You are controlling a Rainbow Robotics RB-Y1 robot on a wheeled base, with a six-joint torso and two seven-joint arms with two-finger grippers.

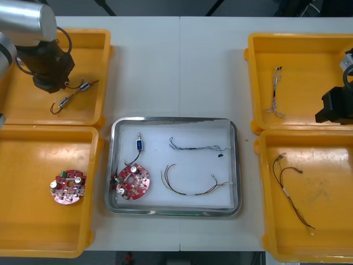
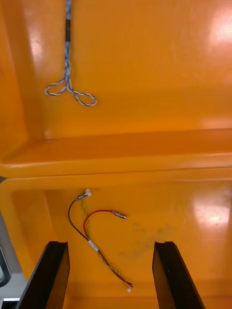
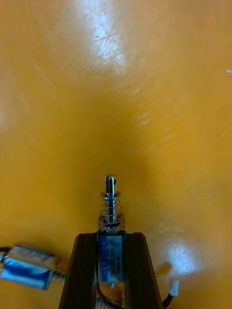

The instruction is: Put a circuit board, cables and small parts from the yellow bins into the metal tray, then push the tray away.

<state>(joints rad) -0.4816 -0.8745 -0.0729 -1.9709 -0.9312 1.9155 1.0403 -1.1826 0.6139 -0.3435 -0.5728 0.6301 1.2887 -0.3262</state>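
My left gripper (image 1: 52,83) is down in the far left yellow bin (image 1: 102,66). In its wrist view the left gripper (image 3: 111,256) is shut on a small metal part (image 3: 111,207) whose spring and pin stick out past the fingertips; a second small part (image 3: 26,265) lies beside one finger. Two small parts (image 1: 85,86) with wires show next to that gripper in the front view. The metal tray (image 1: 117,165) holds a red circuit board (image 1: 132,181), a small part (image 1: 139,144) and two cables (image 1: 193,185). My right gripper (image 2: 113,280) hangs open over the near right bin (image 2: 193,231).
A second circuit board (image 1: 67,186) lies in the near left bin (image 1: 91,221). A twisted blue and white cable (image 2: 67,72) lies in the far right bin (image 1: 251,83); a red and yellow cable (image 2: 96,227) lies in the near right bin, ahead of the right fingers.
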